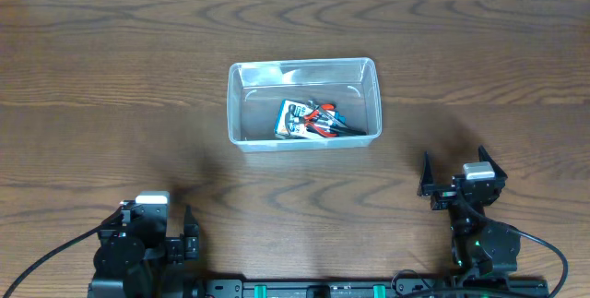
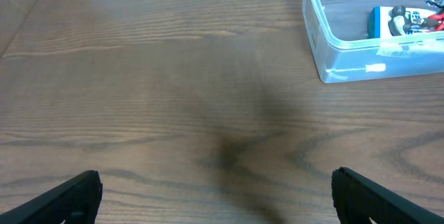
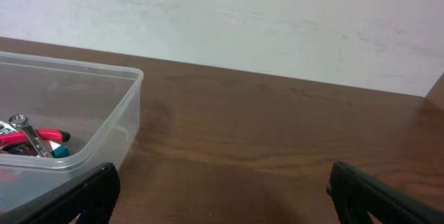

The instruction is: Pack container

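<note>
At the near edge of the wooden table [image 1: 111, 77], the left gripper [image 2: 215, 186] and the right gripper [image 3: 222, 182] have their jaws spread wide and hold nothing. Farther, at the middle of the table, stands the container [image 1: 238, 104]. Red-handled pliers [image 1: 323, 121] and a blue-white packet [image 1: 293, 118] lie in its near part.

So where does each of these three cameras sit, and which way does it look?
Overhead: fixed above the table, looking straight down; both arms show at the near edge, left end effector and right end effector.
Left wrist: on the left arm, angled down at the wood; its fingertips show below.
Right wrist: on the right arm, looking level towards the wall; its fingertips show below.
Shared: all three see the container holding hand tools.
</note>
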